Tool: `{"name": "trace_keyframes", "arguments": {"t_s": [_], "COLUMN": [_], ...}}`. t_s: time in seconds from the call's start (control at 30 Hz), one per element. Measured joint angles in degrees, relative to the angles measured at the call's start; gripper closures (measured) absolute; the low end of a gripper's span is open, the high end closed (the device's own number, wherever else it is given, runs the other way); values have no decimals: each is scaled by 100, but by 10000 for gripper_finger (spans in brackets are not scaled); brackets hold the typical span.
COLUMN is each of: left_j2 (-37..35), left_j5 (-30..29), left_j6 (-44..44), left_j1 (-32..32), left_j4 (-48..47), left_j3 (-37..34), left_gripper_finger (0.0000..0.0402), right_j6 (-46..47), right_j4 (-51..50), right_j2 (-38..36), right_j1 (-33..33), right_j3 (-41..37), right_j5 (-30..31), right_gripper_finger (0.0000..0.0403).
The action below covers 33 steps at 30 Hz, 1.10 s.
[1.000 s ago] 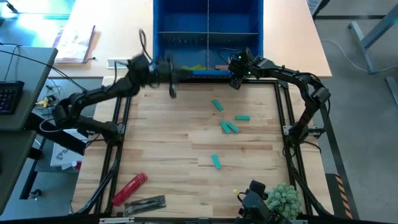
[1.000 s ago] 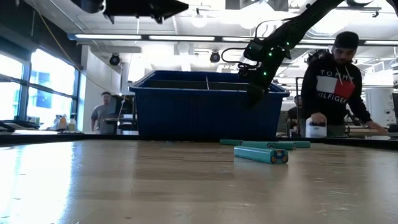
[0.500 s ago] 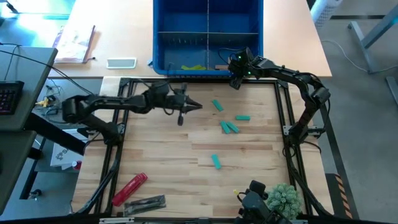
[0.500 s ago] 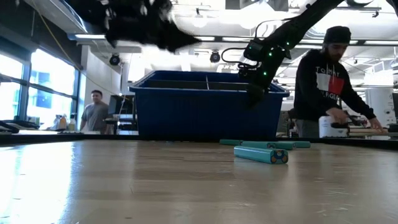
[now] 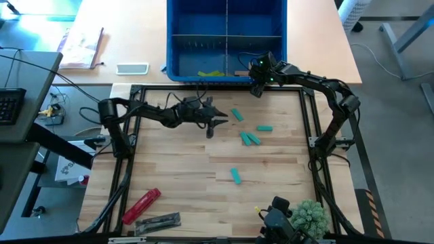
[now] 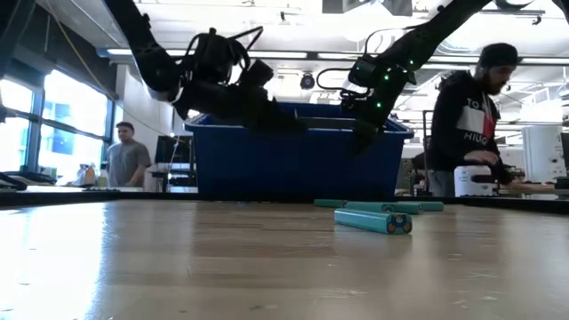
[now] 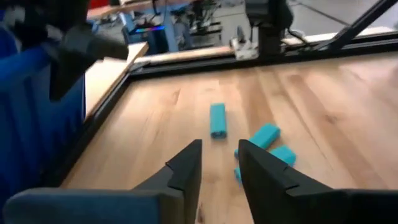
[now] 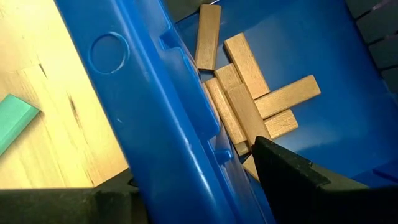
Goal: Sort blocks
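Mid-sort at the robot table: the left gripper hangs above the wood tabletop with its fingers a narrow gap apart and nothing between them, pointed toward the teal blocks left on the table, the nearest being the lone teal block just beyond its tips, with a close pair lying past it, one more beside those and another well apart toward the near side of the table. The right gripper waits at the front wall of the blue bin, its fingers straddling the rim and parted with nothing held, above a compartment where tan wood blocks lie piled; lime blocks show in the neighbouring compartment. The step in hand looks like the approach for the next pick: the left arm would need to come down over the nearest teal block, line its fingers across the narrow sides, close, and carry it to the bin. A red cylindrical tool lies untouched near the front corner. A person working at a bench behind the table wears a dark hoodie whose chest print can be partly read as "TOMMY HILFIGER"; no other writing can be made out.
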Motion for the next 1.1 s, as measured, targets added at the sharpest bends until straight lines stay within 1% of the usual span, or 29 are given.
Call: {"name": "trace_keyframes", "arguments": {"t_s": [0.1,0.2,0.27,0.37,0.47,0.57,0.7,0.77,0.83,0.87,1.0,1.1], "left_j2": [-28,-209,-403,-894,-1534,-2064,-2345,-2321,-2180,-2065,-1361,-592], "left_j5": [13,14,14,-50,-216,-247,-193,94,425,499,606,471], "left_j6": [-25,48,229,368,400,559,353,179,147,145,162,-382], "left_j1": [7,11,17,123,426,836,1252,1304,1192,1096,683,440], "left_j4": [48,16,-142,-482,-1026,-1487,-1594,-1542,-1362,-1241,-634,121], "left_j3": [0,0,0,0,2,4,6,4,6,7,7,105], "left_gripper_finger": [296,285,279,271,265,261,261,261,261,261,261,261], "right_j6": [-1,0,0,-1,0,0,0,0,0,0,2,2], "right_j4": [0,23,46,70,70,74,76,76,79,79,81,81], "right_j2": [0,0,0,0,0,0,0,0,0,0,0,0], "right_j1": [1,-2,1,-2,-2,-2,-2,-2,-2,-2,-2,-2], "right_j3": [0,0,0,0,0,0,0,0,0,0,0,0], "right_j5": [1,0,-2,-7,-13,-15,-20,-20,-22,-22,-22,-22], "right_gripper_finger": [208,208,208,208,208,208,208,208,208,208,208,208]}}
